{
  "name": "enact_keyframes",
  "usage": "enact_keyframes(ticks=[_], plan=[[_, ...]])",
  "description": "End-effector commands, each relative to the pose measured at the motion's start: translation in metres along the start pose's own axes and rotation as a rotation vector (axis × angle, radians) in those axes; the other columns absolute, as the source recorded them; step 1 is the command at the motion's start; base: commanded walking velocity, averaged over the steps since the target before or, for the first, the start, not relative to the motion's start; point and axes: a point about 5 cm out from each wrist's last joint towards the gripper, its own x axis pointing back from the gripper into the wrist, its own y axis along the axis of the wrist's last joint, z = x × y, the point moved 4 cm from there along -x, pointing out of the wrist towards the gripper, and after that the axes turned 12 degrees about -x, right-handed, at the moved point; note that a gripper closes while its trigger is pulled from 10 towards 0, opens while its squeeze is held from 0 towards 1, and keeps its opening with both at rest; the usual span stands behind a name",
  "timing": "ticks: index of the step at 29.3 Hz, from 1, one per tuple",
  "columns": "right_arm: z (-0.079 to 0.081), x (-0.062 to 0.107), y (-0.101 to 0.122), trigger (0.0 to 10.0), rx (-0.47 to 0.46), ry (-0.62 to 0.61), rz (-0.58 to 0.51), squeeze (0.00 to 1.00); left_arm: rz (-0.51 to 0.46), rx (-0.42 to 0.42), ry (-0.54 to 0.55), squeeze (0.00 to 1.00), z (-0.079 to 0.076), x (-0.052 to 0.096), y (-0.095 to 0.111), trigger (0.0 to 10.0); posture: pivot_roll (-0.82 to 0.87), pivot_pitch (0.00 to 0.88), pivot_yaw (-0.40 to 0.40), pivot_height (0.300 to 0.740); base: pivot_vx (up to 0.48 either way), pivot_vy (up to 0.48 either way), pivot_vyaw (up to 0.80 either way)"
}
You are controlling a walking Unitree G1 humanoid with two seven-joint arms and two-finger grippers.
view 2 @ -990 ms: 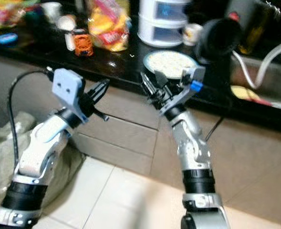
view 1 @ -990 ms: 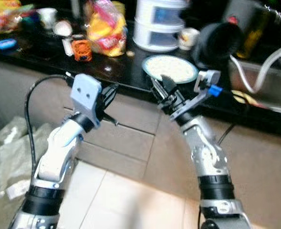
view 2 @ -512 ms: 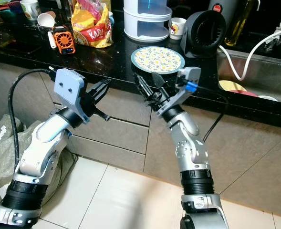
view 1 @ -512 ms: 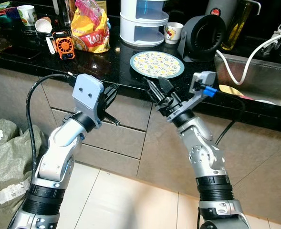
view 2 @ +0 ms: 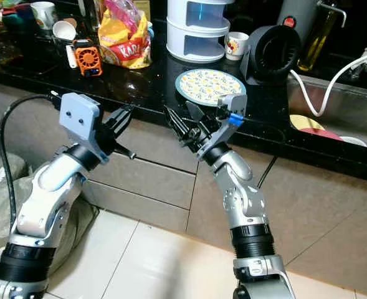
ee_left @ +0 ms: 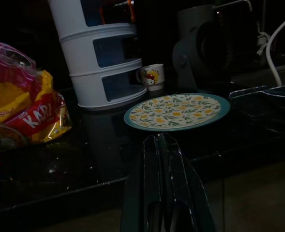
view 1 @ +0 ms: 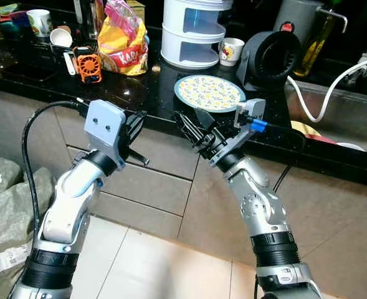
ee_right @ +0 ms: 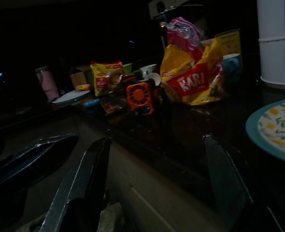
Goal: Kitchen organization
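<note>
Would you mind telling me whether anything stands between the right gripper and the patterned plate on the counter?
Nothing visible does: the right gripper, open, hangs just before the counter edge, and the plate lies right behind it with bare black countertop between.

A plate (view 1: 209, 93) lies near the front edge of a counter (view 1: 139, 93). Behind the plate stands a stacked tiered container (view 1: 192, 31), with a mug (view 1: 232, 51) just to its right and a round appliance (view 1: 269, 57) further right. A snack bag (view 1: 124, 45) sits left of the container, and a small fan (view 1: 88, 63) left of the bag. A sink (view 1: 342, 109) lies at the counter's right end. Drawers (view 1: 152, 180) sit below the counter, and a sack (view 1: 5, 212) lies on the floor at left.
</note>
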Motion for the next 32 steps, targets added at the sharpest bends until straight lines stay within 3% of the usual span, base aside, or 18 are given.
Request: enact_keyframes(ticks=[1,26,32], plan=[[-0.0007,-0.0005,0.0011,10.0,0.009,-0.001,-0.004,0.00,-0.007,-0.022,-0.011,0.00,-0.0011,0.0002,0.0025,10.0,0.17,0.000,-0.082,0.740,0.401,0.000,0.00],[0.0002,-0.0008,0.0008,10.0,0.019,0.008,-0.005,0.00,-0.011,-0.013,-0.033,0.00,-0.0080,0.0006,0.0042,10.0,0.17,0.000,-0.081,0.740,0.419,0.000,0.00],[-0.0030,0.0004,0.0051,10.0,0.040,0.009,-0.006,0.00,-0.034,0.001,-0.039,0.00,-0.0101,0.0008,0.0100,10.0,0.18,0.000,-0.085,0.740,0.127,0.000,0.00]])
